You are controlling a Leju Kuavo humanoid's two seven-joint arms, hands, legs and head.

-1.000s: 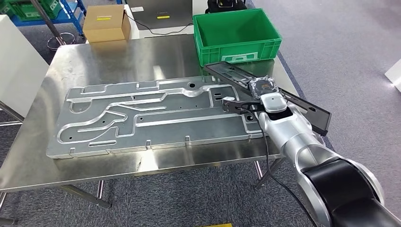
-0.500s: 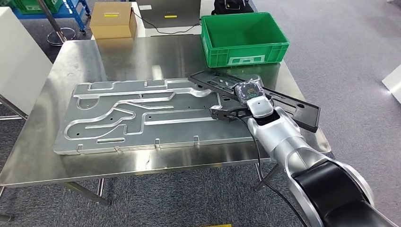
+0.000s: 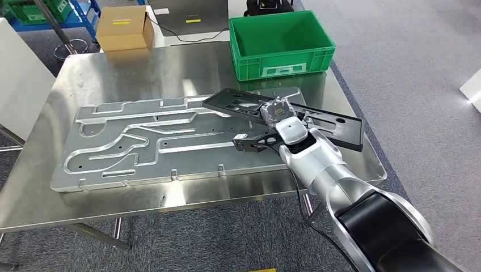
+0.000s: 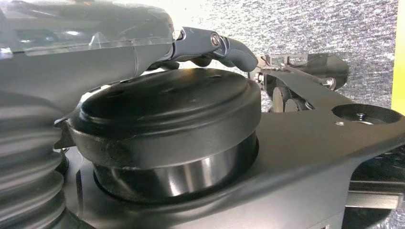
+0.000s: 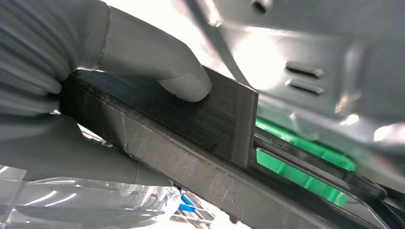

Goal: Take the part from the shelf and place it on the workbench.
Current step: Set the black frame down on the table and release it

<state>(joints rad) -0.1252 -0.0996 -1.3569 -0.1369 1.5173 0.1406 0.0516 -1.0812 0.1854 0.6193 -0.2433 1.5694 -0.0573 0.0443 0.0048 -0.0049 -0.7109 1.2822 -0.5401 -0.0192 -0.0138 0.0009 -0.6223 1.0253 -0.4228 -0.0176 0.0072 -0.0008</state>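
Observation:
A long flat black part hangs low over the right side of the steel workbench; its far end reaches over the right end of a big machined aluminium plate. My right hand, wrapped in clear film, grips the part near its middle. In the right wrist view the grey thumb presses on the black part's flat side, fingers underneath. In the left wrist view my left hand holds nothing, a dark finger stretched out.
A green crate stands at the bench's far right corner, just beyond the part, and shows behind it as green in the right wrist view. A cardboard box sits behind the bench. Bare steel lies along the near edge and right of the plate.
The camera has shifted a little. My right hand has carried the black part leftward, so its far end now reaches farther over the aluminium plate. The grip is unchanged.

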